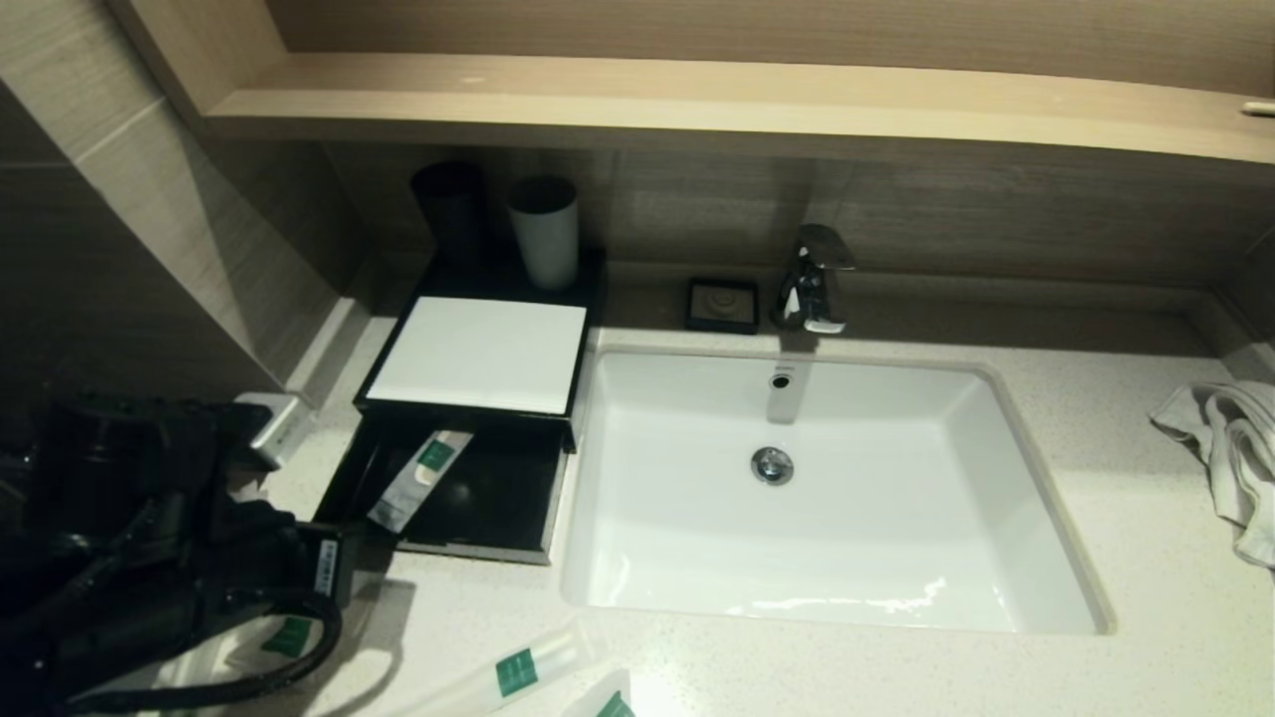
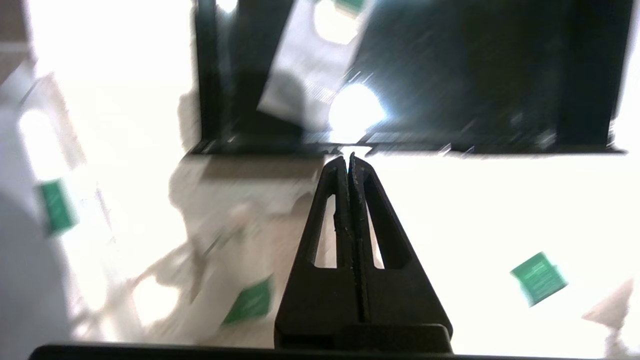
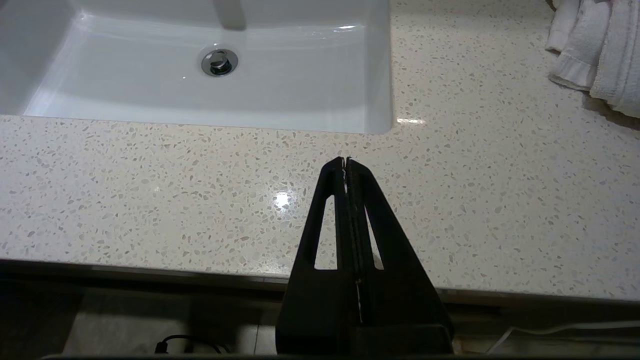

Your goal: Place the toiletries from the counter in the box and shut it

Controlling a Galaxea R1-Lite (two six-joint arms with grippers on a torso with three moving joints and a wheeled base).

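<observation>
The black box [image 1: 483, 354] with its white top panel stands left of the sink, and its shallow front drawer [image 1: 498, 508] is pulled out. One long packet [image 1: 418, 480] lies in the drawer. More toiletries lie on the counter [image 1: 1146, 558] in front: a packet [image 1: 289, 637] beside my left arm, a long one [image 1: 518, 669] and another [image 1: 613, 705] at the lower edge. My left gripper [image 2: 348, 157] is shut and empty, its tip just short of the drawer's front edge [image 2: 410, 145], with packets [image 2: 250, 302] [image 2: 539, 277] on either side. My right gripper [image 3: 346, 160] is shut and empty over the counter's front edge.
The white sink basin [image 1: 637, 448] fills the middle, with a chrome faucet [image 1: 817, 279] and a black soap dish [image 1: 722, 304] behind it. A black cup [image 1: 453, 209] and a white cup [image 1: 545, 231] stand on the back of the box. A white towel [image 1: 1230, 448] lies far right. A wooden shelf [image 1: 697, 95] overhangs.
</observation>
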